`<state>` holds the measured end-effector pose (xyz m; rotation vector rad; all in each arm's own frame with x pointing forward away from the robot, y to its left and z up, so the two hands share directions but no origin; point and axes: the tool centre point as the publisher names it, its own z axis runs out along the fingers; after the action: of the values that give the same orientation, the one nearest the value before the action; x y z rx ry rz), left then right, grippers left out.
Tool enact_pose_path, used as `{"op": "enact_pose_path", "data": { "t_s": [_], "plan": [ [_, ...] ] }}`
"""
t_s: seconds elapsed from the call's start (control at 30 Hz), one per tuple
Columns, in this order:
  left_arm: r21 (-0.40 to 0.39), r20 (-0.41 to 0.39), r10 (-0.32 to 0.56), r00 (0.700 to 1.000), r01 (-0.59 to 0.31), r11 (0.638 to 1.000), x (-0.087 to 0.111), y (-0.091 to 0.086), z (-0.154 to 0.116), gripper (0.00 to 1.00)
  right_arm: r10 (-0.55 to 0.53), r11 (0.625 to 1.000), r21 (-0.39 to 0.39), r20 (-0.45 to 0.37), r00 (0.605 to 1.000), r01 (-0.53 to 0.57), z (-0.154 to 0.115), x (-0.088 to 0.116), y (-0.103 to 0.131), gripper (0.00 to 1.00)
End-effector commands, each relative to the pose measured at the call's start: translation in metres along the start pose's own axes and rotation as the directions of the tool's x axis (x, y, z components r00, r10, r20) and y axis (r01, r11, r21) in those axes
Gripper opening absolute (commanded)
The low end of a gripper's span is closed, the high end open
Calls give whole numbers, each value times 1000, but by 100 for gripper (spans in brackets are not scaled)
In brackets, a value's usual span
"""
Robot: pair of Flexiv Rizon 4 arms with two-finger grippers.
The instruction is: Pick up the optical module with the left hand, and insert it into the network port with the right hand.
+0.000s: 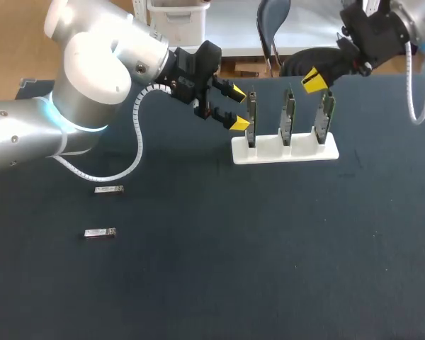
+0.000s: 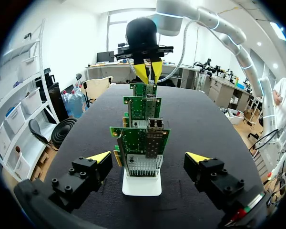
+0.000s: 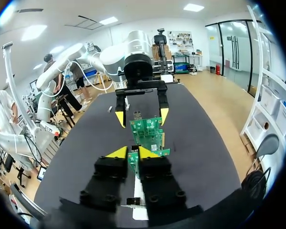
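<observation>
A: L gripper (image 1: pixel 231 108), state?

B: Fingers are spread wide and nothing is held. It is parked at the left-end upright green circuit card (image 1: pixel 251 119) in the white plastic rack (image 1: pixel 269 152). In the L wrist view a yellow tip is seen on either side of that card, neither touching it.

A: R gripper (image 1: pixel 315 80)?

B: It is nearly closed just above the top edge of the right-end upright green circuit card (image 1: pixel 328 112). In the R wrist view no card is seen squeezed between both tips. This is not judged to be a bracing hold, as the fingers are starting to open.

A: Task thing, where?

B: It is not in either gripper. A small silver metal optical module (image 1: pixel 108 189) lies flat on the dark cloth-covered table (image 1: pixel 269 283). A second silver module (image 1: pixel 99 233) lies near it, closer to the front edge. Both are on the L arm's side, well apart from rack and grippers.

A: Why are the cards stood up?

B: Slotted on edge in the rack, each card's boxy silver network port (image 2: pixel 155 125) is turned upward, so the mouth can be reached from above.

A: Progress?

B: The pick is judged not yet done. The L gripper would have to be brought back to a module. A pass to the R gripper is implied by the task, so its fingers would have to be opened further first.
</observation>
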<state>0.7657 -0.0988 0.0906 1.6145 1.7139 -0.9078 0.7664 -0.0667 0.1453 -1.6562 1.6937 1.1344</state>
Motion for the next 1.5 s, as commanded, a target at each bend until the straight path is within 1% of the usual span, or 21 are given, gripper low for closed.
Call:
{"op": "enact_pose_path", "data": {
  "t_s": [0.03,0.4,0.5,0.6,0.7,0.83,0.93,1.03,1.17,1.23,1.27,1.33,1.43,1.5],
  "plan": [
    [0,-3,-1,1000,1,1000,0,1,1,100,1,1000,4,-2,1000,-1,1,0,1,100],
    [0,-3,-1,1000,1,1000,0,1,1,100,1,1000,4,-2,1000,-1,1,0,1,100],
    [6,-11,33,999,-32,999,-3,-3,-1,100,1,1000,4,-2,1000,-1,1,0,1,100],
    [-15,-44,79,996,-80,997,-7,-8,-9,100,1,1000,4,-2,1000,-1,1,0,1,100],
    [-48,-103,113,988,-119,992,-3,-14,-25,100,1,1000,4,-2,1000,-1,1,0,1,100],
    [-86,-183,130,974,-148,985,8,-27,-50,100,1,1000,4,-2,1000,-1,1,0,1,100],
    [-111,-237,127,963,-156,981,19,-39,-68,100,1,1000,4,-2,1000,-1,1,0,1,100],
    [-142,-309,124,943,-175,974,33,-56,-90,100,1,1000,4,-2,1000,-1,1,0,1,100],
    [-175,-380,105,919,-183,967,51,-75,-115,100,1,1000,4,-2,1000,-1,1,0,1,100],
    [-218,-437,73,897,-184,958,62,-82,-127,100,1,1000,4,-2,1000,-1,1,0,1,100],
    [-223,-443,71,894,-187,957,67,-85,-132,100,1,1000,4,-2,1000,-1,1,0,1,100],
    [-239,-442,39,896,-160,958,77,-92,-144,100,1,1000,4,-2,1000,-1,1,0,1,100],
    [-243,-494,27,869,-168,955,93,-104,-158,100,1,1000,4,-2,1000,-1,1,0,1,100],
    [-240,-536,26,844,-181,954,105,-112,-165,100,1,1000,4,-2,1000,-1,1,0,1,100]
  ]
}}
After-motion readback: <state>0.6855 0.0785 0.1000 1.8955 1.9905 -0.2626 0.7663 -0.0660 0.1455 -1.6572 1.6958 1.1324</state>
